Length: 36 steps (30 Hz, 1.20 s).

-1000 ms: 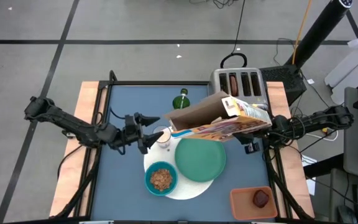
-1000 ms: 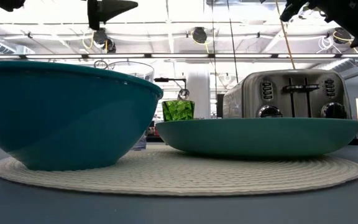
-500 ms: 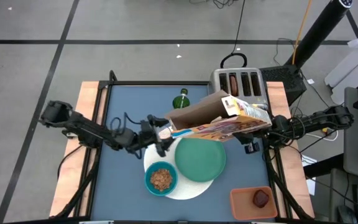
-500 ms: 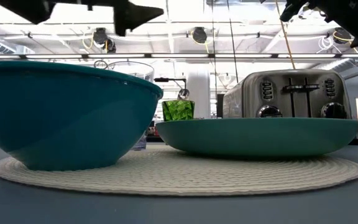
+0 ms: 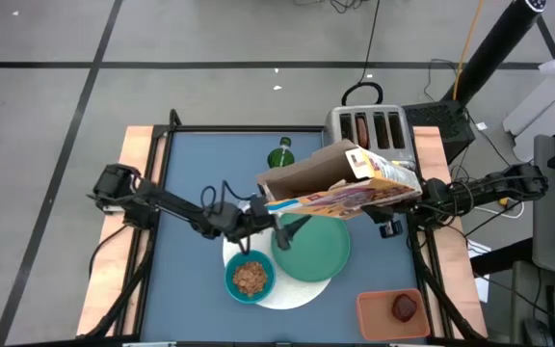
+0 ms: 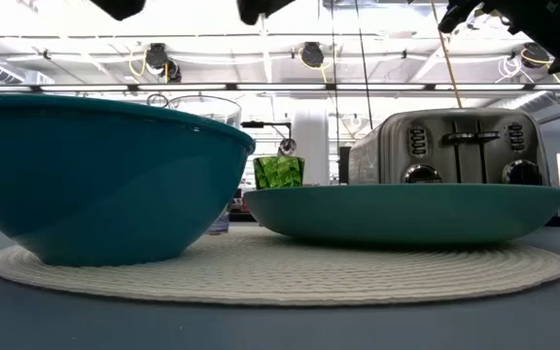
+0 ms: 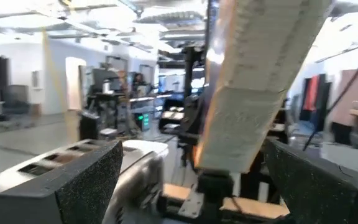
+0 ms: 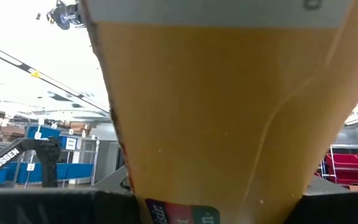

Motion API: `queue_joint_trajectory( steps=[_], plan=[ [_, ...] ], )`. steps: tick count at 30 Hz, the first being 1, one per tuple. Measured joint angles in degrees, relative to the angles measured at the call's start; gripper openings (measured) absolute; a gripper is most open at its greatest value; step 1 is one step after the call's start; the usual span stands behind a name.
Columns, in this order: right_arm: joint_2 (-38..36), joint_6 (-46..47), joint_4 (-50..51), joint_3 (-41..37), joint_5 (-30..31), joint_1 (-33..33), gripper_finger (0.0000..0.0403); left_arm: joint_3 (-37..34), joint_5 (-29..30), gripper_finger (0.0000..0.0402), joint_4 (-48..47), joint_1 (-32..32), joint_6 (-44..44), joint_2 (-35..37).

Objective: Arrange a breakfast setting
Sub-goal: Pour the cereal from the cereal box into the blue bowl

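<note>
The white round mat (image 5: 292,289) carries the green plate (image 5: 321,253) and the teal bowl (image 5: 250,278), which holds brown cereal. In the low view the clear glass (image 6: 210,109) stands behind the bowl (image 6: 95,175). My right gripper (image 5: 394,204) is shut on a cereal box (image 5: 340,183) held above the plate, its open flaps toward the table's left. My left gripper (image 5: 294,227) is open above the plate's left rim and below the box's open end, touching nothing. In the left wrist view the box (image 7: 260,87) stands ahead of its spread fingers. My right gripper holds the cereal box by its closed end (image 5: 385,196), coming from the table's right side and slanting upward. The box is lifted clear and lies tilted on its side. In the right wrist view its yellow face (image 8: 229,112) fills the middle of the picture, between the fingers.
A steel toaster (image 5: 374,130) stands at the far right, with a brown slice in one of its slots. A green bottle (image 5: 279,154) stands far of the mat. An orange tray (image 5: 372,313) at the near right holds a dark-red fruit (image 5: 405,306). The table's left strip is bare blue surface.
My left gripper has travelled toward the table's right edge, from above the glass to above the plate's left rim, rolling as it went and staying open. My right gripper and the box have kept still.
</note>
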State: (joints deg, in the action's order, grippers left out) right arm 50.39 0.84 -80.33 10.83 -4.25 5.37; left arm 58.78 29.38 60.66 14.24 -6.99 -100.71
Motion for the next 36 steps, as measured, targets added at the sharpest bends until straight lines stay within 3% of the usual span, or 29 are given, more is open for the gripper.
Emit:
queue_joint_trajectory(
  steps=[5, 13, 23, 27, 36],
  plan=[
    [0.0, 0.0, 0.0, 0.0, 0.0, 0.0, 0.0176, 4.8, -6.7, 0.0395, 0.0, -1.2, 0.9, -3.0],
    [0.0, -0.1, 0.0, 0.0, 0.0, 0.0, 0.0176, 10.0, -10.4, 0.0395, 0.2, -2.3, 0.8, -6.0],
    [0.0, -2.8, 2.4, 0.0, 0.3, 0.0, 0.0176, 11.0, -10.6, 0.0395, 1.2, -3.2, 0.7, -6.1],
    [0.0, -3.5, 5.2, 0.0, 3.3, 0.0, 0.0176, 11.0, -10.6, 0.0395, 1.3, -3.8, 0.9, -6.1],
    [0.3, -4.6, 5.0, 0.0, 4.5, 0.0, 0.0176, 11.0, -10.6, 0.0395, 1.3, -4.1, 5.7, -6.1]
  ],
)
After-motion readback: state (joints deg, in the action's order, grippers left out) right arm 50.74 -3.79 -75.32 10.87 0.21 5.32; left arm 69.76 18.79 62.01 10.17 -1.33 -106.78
